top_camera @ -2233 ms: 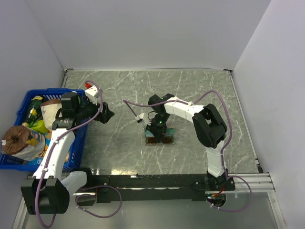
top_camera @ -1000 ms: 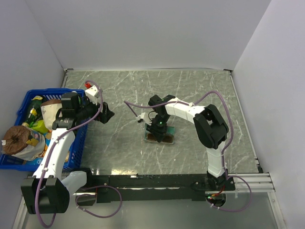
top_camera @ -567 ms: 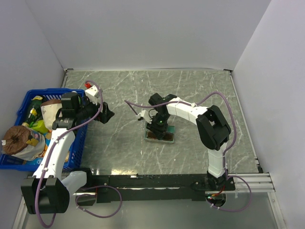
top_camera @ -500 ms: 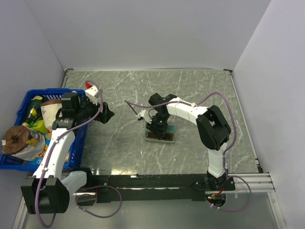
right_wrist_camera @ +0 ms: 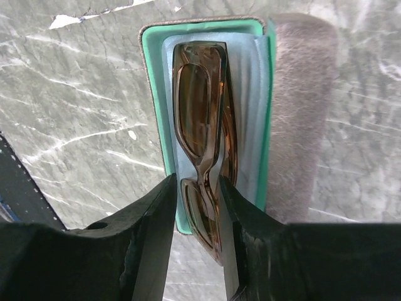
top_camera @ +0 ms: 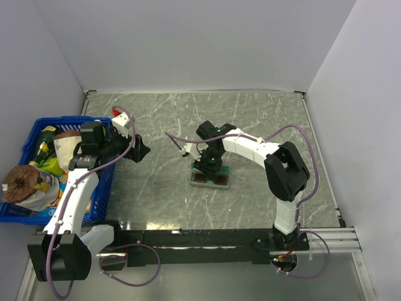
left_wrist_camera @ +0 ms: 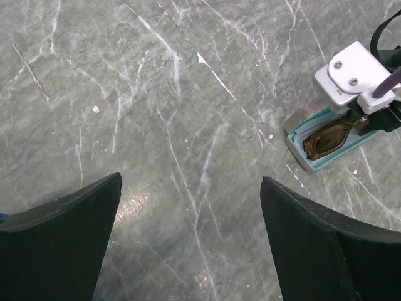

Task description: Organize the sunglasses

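Against the overhead frame from about two seconds earlier, the right arm's elbow link now sits further to the right, while the right gripper (top_camera: 211, 170) remains low over the same central spot on the marble table (top_camera: 269, 119). The left arm and the blue basket (top_camera: 62, 120) at the table's left edge have not shifted. The overhead view shows only that the right gripper covers the middle of a small open case (right_wrist_camera: 154, 125). The right wrist view supplies the detail. The sunglasses (right_wrist_camera: 200, 106) lie folded inside the teal-lined tray of the case, on a light blue cloth (right_wrist_camera: 247, 94), and the grey lid (right_wrist_camera: 301, 113) is laid open flat alongside. The right gripper's fingers (right_wrist_camera: 164, 207) stand partly apart and straddle the frame at its bridge, one on each side. Whether the pads are pressing on the frame or are just clear of it cannot be told. The left wrist view shows what neither other view does. The left gripper (left_wrist_camera: 191, 251) is spread as wide as it goes, holds nothing and hovers over bare marble well apart from the case. In the upper right of that view, one end of the tray shows with one brown lens exposed, and the white housing of the right gripper sits directly above it. The overhead view shows the basket, which is filled with packages and bottles beside the left arm.
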You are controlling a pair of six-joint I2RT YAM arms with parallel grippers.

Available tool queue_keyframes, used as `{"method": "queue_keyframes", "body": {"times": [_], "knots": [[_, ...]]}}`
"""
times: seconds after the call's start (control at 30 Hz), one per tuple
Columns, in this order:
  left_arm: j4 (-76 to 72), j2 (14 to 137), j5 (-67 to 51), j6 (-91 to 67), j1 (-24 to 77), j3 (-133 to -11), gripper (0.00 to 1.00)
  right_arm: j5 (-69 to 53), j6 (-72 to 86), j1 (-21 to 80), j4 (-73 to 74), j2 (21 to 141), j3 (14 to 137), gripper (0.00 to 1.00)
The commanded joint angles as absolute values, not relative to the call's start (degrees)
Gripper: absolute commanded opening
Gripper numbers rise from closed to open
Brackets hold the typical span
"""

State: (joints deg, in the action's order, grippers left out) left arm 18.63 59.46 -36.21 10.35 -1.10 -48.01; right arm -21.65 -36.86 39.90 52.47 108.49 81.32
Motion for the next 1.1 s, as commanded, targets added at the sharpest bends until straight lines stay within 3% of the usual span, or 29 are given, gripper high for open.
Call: {"method": "queue_keyframes", "body": {"times": [0.0,0.4,1.07], "knots": [[16.8,59.3,-38.1,10.7,-1.5,-47.7,0.96,-19.2,-36.0,40.6,51.5,104.9,81.0,0.4],[16.9,59.3,-38.0,10.7,-1.5,-47.7,0.96,-14.8,-36.0,42.3,49.8,105.0,79.8,0.35],[17.1,59.9,-38.3,10.7,-1.4,-47.8,0.96,-5.5,-36.6,47.0,45.9,104.0,77.3,0.45]]}}
